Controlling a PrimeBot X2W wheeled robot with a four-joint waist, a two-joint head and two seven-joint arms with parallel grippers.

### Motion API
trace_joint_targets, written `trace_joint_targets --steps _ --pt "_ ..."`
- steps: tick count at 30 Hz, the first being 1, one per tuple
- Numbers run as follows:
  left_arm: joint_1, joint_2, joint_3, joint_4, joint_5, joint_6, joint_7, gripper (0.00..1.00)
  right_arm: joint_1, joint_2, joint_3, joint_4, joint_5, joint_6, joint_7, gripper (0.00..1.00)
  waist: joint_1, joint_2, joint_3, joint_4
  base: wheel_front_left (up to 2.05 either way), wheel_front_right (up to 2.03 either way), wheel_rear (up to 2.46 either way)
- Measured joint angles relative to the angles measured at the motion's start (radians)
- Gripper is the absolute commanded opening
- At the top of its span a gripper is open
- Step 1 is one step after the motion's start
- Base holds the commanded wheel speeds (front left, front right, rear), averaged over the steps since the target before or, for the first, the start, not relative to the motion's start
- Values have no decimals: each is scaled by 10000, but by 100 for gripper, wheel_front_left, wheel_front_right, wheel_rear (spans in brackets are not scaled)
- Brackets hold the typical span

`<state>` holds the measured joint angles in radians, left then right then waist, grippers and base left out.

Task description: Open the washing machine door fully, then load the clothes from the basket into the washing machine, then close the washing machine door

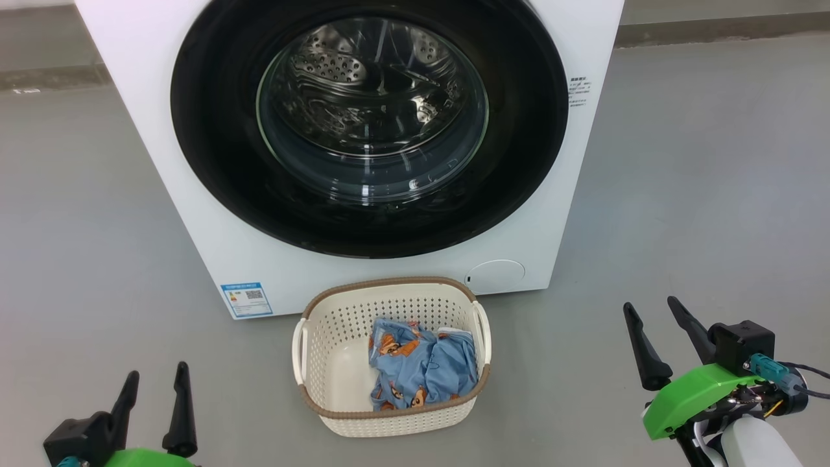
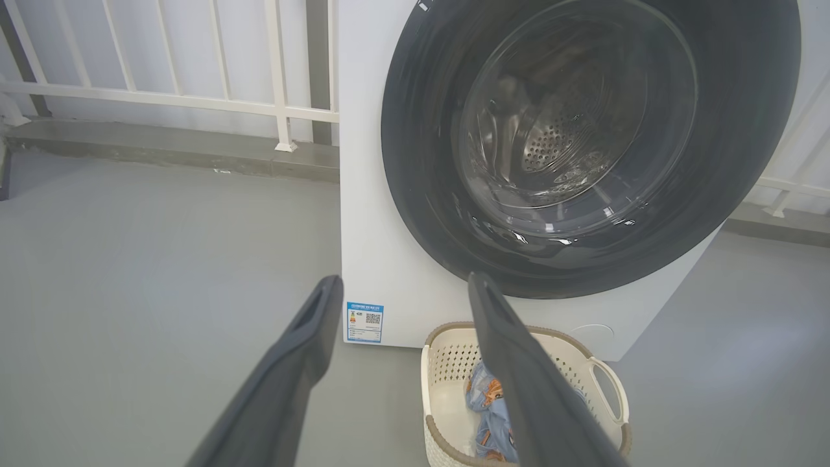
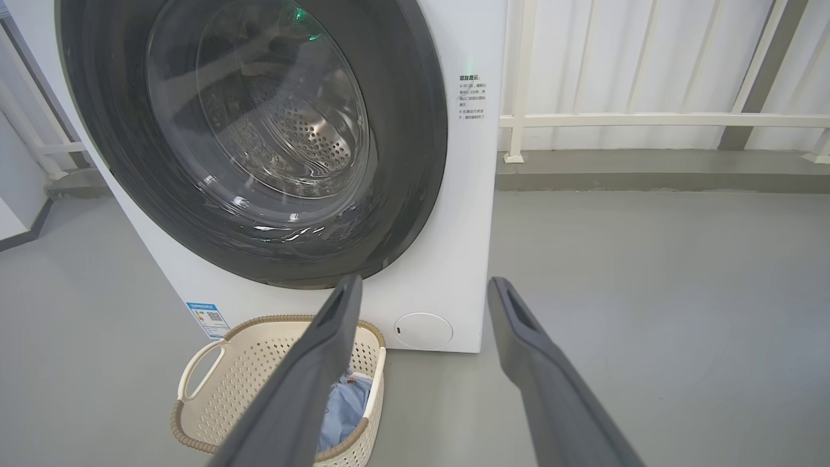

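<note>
Nearest the head camera, at the lower left, the left claw [image 1: 157, 373] points up with its two dark fingers spread wide and nothing between them. To its right, the cream perforated laundry basket [image 1: 389, 283] stands on the grey floor [image 1: 700, 194], just in front of the washing machine [image 1: 194, 220] and apart from both claws. The clothes [image 1: 418, 370] — light blue fabric printed with orange-brown bears — lie crumpled inside it, bunched toward its right side. At the lower right, the right claw [image 1: 650, 303] is likewise spread to its full width and holds nothing — it hangs above the floor, well to the right of the basket. Behind the basket, the round glossy black door [image 1: 207, 130] sits shut against the machine's white front, and the perforated steel drum [image 1: 331, 65] shows through its glass. A blue label sticker [image 1: 246, 299] is at the machine's lower left corner and a round white cap [image 1: 496, 275] at its lower right. In the left wrist view, a white railing [image 2: 279, 71] runs behind the machine.
</note>
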<state>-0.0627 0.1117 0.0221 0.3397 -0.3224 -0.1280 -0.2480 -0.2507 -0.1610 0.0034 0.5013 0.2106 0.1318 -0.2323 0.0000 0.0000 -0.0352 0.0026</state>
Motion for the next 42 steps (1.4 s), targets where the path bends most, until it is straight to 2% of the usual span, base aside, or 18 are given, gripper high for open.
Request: trace_joint_targets --steps 14,27,32,42 --pt "-2 71 -50 42 6 -2 0 100 5 21 -38 -67 0 0 -31 100 0 0 51 -26 25 25 -51" --pt "-4 48 -36 6 -54 0 -2 100 12 25 -150 -102 2 0 -46 100 0 1 150 29 110 110 -220" --pt "-12 -2 293 -374 138 0 -2 100 12 35 -192 -176 2 0 -73 100 0 0 199 52 109 109 -217" --pt "24 -109 180 -746 456 0 -2 100 12 36 -199 -274 2 0 -75 100 0 0 267 64 50 50 -100"
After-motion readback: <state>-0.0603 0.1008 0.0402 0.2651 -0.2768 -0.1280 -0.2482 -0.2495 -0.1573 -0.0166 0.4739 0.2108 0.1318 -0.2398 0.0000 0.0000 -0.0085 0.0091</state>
